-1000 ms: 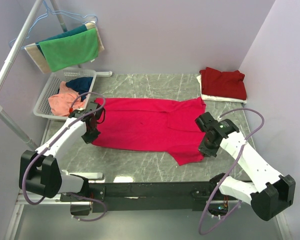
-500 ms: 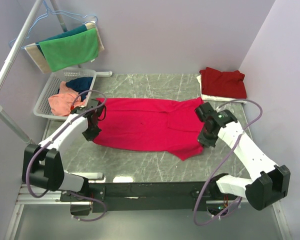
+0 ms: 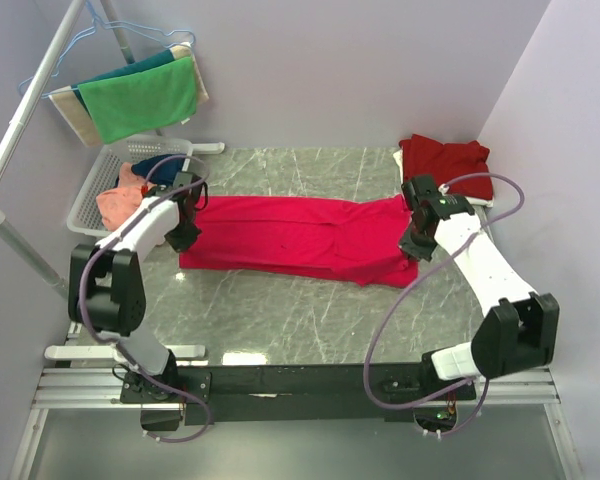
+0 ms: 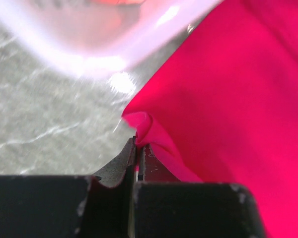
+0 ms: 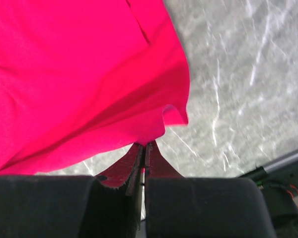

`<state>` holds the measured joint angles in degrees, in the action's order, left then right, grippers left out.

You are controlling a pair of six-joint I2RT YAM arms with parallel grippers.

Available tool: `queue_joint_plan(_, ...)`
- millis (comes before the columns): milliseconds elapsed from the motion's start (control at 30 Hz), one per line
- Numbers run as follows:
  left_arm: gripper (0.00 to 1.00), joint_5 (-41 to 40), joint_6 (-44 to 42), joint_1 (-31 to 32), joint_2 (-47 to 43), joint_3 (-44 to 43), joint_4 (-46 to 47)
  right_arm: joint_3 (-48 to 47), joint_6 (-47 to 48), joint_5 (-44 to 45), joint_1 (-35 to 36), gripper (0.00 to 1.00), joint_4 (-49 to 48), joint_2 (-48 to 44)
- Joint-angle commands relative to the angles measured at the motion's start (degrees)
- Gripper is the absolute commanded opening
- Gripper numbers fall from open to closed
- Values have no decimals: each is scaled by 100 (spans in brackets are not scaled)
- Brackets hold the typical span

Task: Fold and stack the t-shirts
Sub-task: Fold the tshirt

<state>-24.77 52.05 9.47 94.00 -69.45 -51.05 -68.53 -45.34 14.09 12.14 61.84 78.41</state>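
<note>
Lilac walls closed in a grey marbled bench (image 3: 310, 320), and the bright red t-shirt (image 3: 290, 235) lay across its middle as a long band, end to end between the two arms. The left gripper (image 3: 186, 236) was shut tight on a small bunched corner of the shirt at its left end, just beside the white basket (image 3: 85, 215). The right gripper (image 3: 412, 246) was likewise pinched on the cloth edge at the right end, where a loose flap curled beside its tips. A maroon t-shirt (image 3: 445, 165) sat folded at the far right corner on a pale cloth (image 3: 430, 197). A salmon t-shirt (image 3: 120, 205) and a navy t-shirt (image 3: 165, 168) waited in the basket.

This looked like a lengthwise fold, with the held edge being brought over the rest of the shirt.

To do it well, the two grippers should travel at the same pace and height. That way the held edge stays straight and lightly taut between them, without being stretched. The edge ought to land parallel to the one beneath, neither short nor overshooting. The right-hand flap probably needs laying flat, or it will be trapped as a lump. On the left, the basket rim was close enough to snag. Neither grip should be let go until the cloth rests on the layer below.
</note>
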Motion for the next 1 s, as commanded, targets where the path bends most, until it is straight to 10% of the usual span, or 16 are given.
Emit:
queue_joint_plan(0, 1, -107, -239, -148, 452, -551, 262, -441, 166, 59, -185, 0, -480, 384)
queue_joint_plan(800, 2, 139, -819, -306, 3036, -3505, -134, -2665, 377, -37, -704, 0, -551, 2863)
queue_joint_plan(833, 9, 174, -854, -306, 3141, -3592, -160, -2726, 403, -81, -713, 16, -568, 2916)
queue_joint_plan(867, 39, 210, -881, -306, 3186, -3628, -160, -2849, 403, -82, -722, 27, -586, 3004)
queue_joint_plan(967, 58, 236, -951, -306, 3187, -3707, -29, -3007, 482, -126, -731, 56, -901, 3013)
